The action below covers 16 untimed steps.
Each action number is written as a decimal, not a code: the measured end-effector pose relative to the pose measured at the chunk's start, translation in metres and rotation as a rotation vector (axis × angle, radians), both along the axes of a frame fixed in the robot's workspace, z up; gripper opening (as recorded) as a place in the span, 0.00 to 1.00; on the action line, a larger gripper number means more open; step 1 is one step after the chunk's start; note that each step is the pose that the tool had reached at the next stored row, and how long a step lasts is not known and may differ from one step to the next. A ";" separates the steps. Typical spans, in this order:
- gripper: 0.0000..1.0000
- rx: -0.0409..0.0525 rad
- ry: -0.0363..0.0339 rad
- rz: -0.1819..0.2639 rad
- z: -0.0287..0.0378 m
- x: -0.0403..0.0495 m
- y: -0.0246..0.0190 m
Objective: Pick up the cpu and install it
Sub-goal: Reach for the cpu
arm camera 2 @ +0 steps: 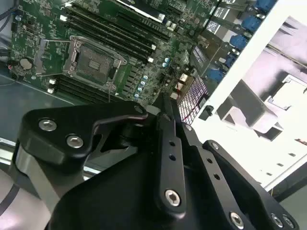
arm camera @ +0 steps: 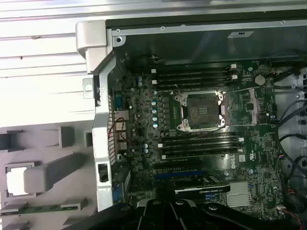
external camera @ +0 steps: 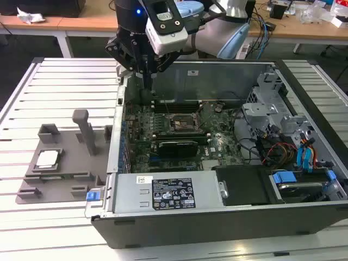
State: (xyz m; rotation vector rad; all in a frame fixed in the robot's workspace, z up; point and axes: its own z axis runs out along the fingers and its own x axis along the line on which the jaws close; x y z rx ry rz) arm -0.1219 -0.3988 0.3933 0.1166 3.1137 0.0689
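The black gripper (arm camera 2: pixel 165 101), its fingers drawn together on nothing, hangs over the open computer case (external camera: pixel 217 224), near its wall on the exterior view's left. The cpu (external camera: pixel 47 158) lies flat in the grey tray (external camera: pixel 26 191) beside the case, well apart from the gripper. It is probably light, stiff and fragile underneath, so it looks best pinched by opposite edges.

Slatted aluminium worktable (external camera: pixel 60 81), evenly lit. Behind worktable: wooden desks (external camera: pixel 81 24) on white legs. On desks: crumpled white paper (external camera: pixel 30 16), tangled cables (external camera: pixel 262 30). Between worktable and desks: dark floor (external camera: pixel 11 65).
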 end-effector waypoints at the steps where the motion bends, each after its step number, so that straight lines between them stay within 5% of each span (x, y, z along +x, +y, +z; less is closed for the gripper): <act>1: 0.11 0.0000 -0.0001 0.000 0.0000 -0.0017 0.0000; 6: 0.11 0.0000 0.0000 0.000 0.0000 -0.0145 0.0000; 13: 0.11 0.0001 0.0000 0.000 -0.0002 -0.0553 0.0000; 16: 0.11 0.0000 0.0000 0.000 -0.0002 -0.0614 0.0000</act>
